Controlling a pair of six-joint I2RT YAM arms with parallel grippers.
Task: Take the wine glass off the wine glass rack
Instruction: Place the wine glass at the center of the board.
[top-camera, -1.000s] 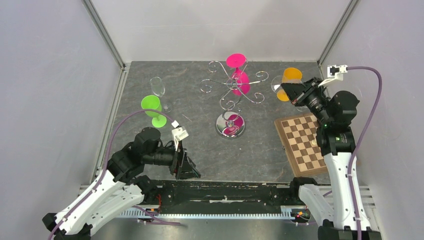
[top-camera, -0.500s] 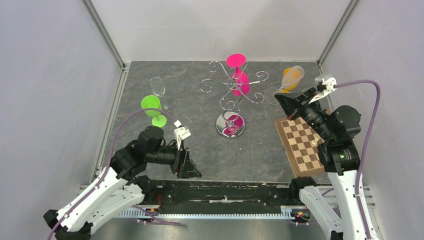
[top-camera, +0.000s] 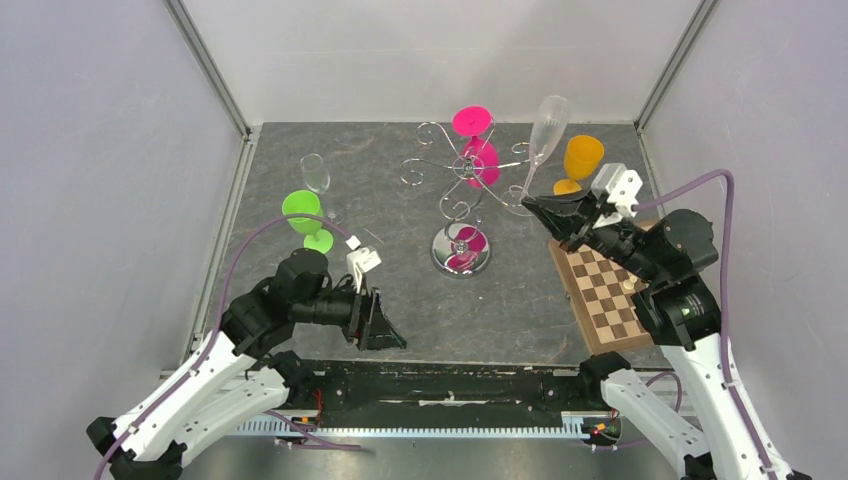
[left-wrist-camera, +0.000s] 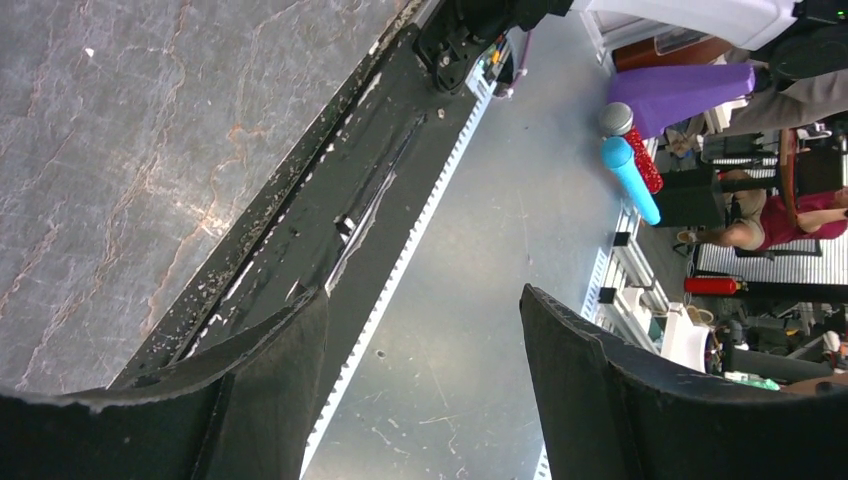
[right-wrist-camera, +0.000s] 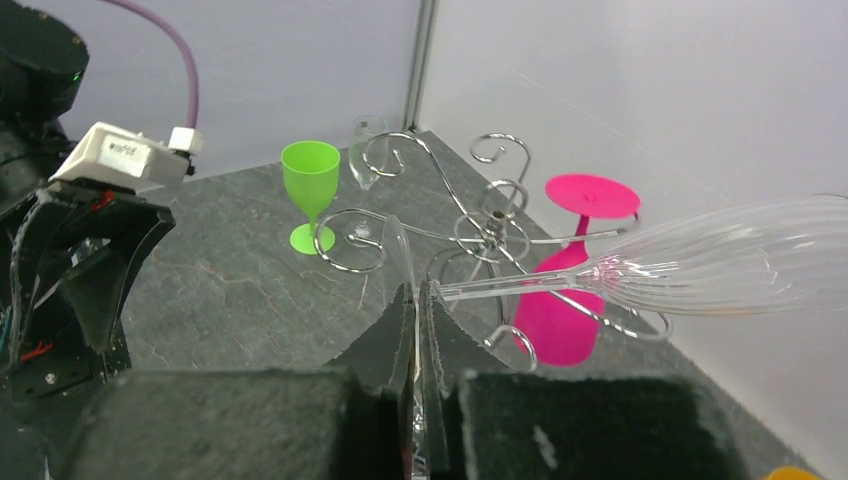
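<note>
Grey tabletop (top-camera: 400, 290): right claw (top-camera: 528, 204) clamps clear wine glass (top-camera: 546, 128) foot, swung leftward beside rack (top-camera: 461, 250); left claw (top-camera: 386, 335) spread, empty.

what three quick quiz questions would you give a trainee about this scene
1. Multiple choice: what is the right tool shut on?
A) the green wine glass
B) the foot of the clear wine glass
C) the chessboard
2. True or false: the pink wine glass hangs upside down on the wine glass rack.
3. Fill in: the left tool is ____ and holds nothing.

Key: 1 B; 2 true; 3 open
</note>
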